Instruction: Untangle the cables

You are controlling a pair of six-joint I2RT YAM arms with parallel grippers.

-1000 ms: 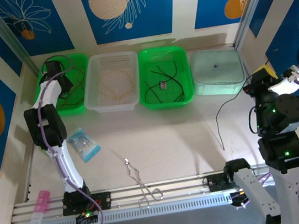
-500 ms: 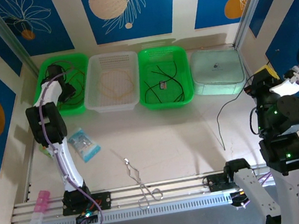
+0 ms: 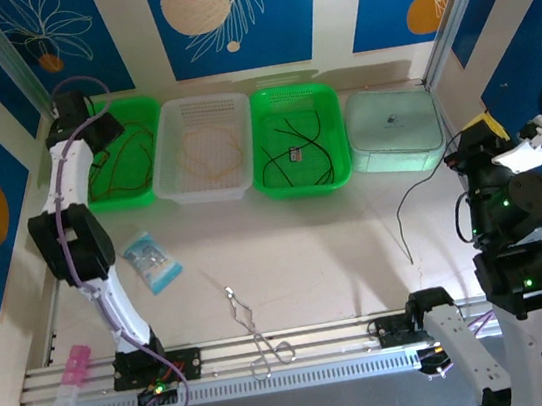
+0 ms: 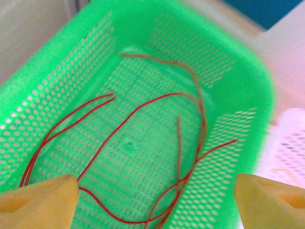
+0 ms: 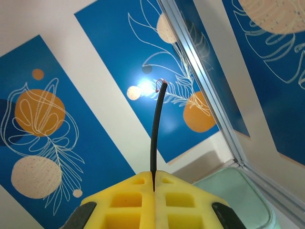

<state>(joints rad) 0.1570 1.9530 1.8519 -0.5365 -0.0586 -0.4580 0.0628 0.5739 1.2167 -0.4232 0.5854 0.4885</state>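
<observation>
Left hand point(image 4: 155, 205): jaws wide, empty, above green basket point(image 4: 62, 67) at 10 o'clock; red cables point(image 4: 119, 129) lie inside. Right hand point(image 5: 153, 191): clamped on black cable point(image 5: 156, 133) at 3 o'clock, tail trailing onto worktop point(image 3: 309, 258). Advise a slow lift, tail kept free. Forceps point(image 3: 252, 332) at 6 o'clock lie well apart.

Top: overhead. Left wrist: close above green basket point(image 4: 76, 62), shared with top. Right wrist: faces wall point(image 5: 95, 95).
</observation>
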